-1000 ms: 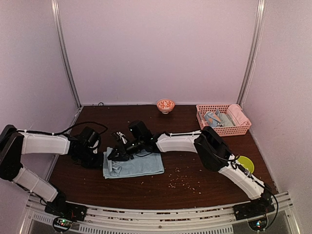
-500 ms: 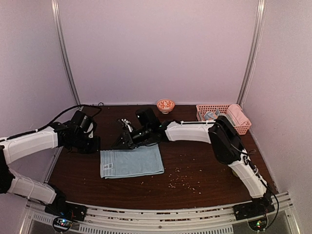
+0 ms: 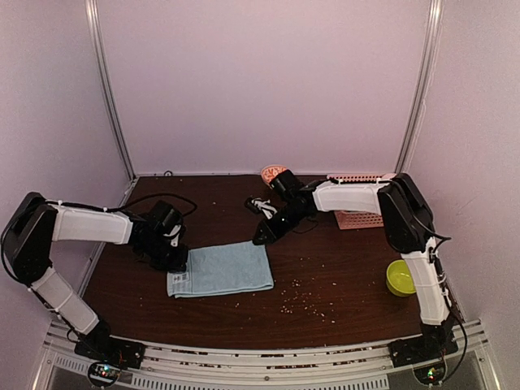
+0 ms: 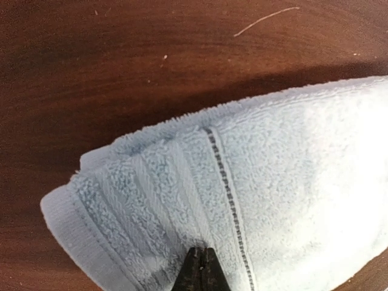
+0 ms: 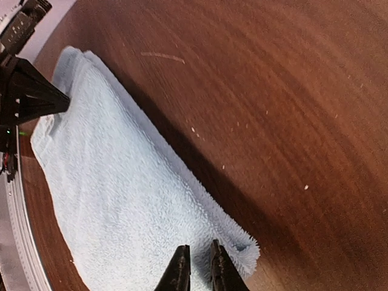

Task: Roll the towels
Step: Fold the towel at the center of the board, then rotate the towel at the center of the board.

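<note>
One plain light-blue towel (image 3: 223, 270) lies flat on the brown table, left of centre. My left gripper (image 3: 177, 258) is at its far left corner. In the left wrist view the jaws (image 4: 202, 257) are shut, with their tips pressed onto the striped hem of the towel (image 4: 273, 182). My right gripper (image 3: 260, 239) hovers by the far right corner. In the right wrist view its jaws (image 5: 199, 245) stand a narrow gap apart, empty, over the curled corner of the towel (image 5: 121, 200). The spotted towel is hidden.
The pink lattice basket (image 3: 357, 220) at the back right is mostly hidden behind my right arm. A lime-green bowl (image 3: 400, 278) sits at the right. A small orange bowl (image 3: 273, 171) stands at the back wall. Crumbs (image 3: 301, 297) are scattered right of the towel.
The towel, bunched at its left end a second ago, now lies spread flat. My right gripper drew back to the right. My left gripper lifted away, then returned to the left corner.
</note>
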`<state>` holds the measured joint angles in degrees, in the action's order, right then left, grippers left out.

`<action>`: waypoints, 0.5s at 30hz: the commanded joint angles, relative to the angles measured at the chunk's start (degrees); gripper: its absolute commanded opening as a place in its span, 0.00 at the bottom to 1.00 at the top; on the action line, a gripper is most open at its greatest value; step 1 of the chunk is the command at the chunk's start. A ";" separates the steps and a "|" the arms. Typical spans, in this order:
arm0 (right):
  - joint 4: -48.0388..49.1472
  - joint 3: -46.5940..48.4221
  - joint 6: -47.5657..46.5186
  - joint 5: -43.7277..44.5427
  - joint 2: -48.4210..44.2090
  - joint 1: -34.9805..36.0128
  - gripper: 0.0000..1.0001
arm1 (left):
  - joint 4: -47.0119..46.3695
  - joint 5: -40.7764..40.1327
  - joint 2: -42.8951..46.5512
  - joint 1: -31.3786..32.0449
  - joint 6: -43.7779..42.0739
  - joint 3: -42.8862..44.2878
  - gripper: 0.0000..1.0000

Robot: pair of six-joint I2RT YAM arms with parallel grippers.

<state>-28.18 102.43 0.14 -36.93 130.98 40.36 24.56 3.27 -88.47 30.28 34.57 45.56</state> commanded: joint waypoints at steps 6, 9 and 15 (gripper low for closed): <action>-7.28 1.13 -7.38 6.12 3.08 1.14 0.10 | -1.83 -3.86 -5.37 0.00 -2.40 3.80 0.00; -9.71 -0.04 -8.19 8.97 2.41 0.83 0.09 | -0.98 -5.12 -9.22 0.00 -4.18 6.97 0.00; -11.34 -12.75 -8.97 10.36 -4.33 0.32 0.08 | -0.43 -9.08 -20.55 -0.16 -10.16 19.18 0.00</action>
<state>-33.01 98.83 -7.40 -30.98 130.47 41.25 23.99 -1.54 -101.01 30.28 30.15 57.43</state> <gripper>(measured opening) 0.083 0.002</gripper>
